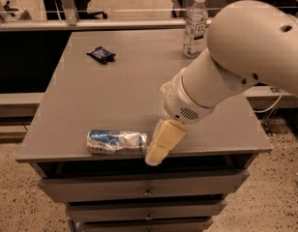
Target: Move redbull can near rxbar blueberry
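1. Silver and blue, the redbull can lies on its side at the desk's front edge. The cream pincer hangs just beside its right end, and we cannot tell how wide it stands, but it holds nothing.
2. We would straddle the can's middle, close squarely, and lift clear before heading for the rxbar blueberry, far left.
3. We count one can, one bar, one water bottle.

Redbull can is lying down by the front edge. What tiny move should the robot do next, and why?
Probably nudge the cream tool over the slim silver-and-blue metal can: it hangs right beside the can's end, while the small dark blue wrapped bar lies far back.
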Tool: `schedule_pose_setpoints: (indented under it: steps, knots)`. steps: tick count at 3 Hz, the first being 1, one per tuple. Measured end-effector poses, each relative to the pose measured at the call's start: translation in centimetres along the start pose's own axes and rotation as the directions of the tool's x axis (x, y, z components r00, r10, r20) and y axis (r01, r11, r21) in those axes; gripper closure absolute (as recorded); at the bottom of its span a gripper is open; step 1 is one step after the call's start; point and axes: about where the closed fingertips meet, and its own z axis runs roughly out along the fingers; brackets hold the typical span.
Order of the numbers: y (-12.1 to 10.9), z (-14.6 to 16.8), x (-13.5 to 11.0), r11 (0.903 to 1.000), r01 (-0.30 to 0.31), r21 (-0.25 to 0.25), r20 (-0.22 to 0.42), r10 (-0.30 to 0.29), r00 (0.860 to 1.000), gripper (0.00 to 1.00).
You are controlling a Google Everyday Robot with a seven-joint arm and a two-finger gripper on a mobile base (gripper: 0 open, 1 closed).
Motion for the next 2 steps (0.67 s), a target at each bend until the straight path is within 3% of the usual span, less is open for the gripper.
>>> schedule_pose_setpoints:
  steps: [2]
  knots:
    - [1.7, 3.1, -2.0, 0.9997, -0.002, -0.023, 0.044, 0.003, 0.999, 0.0]
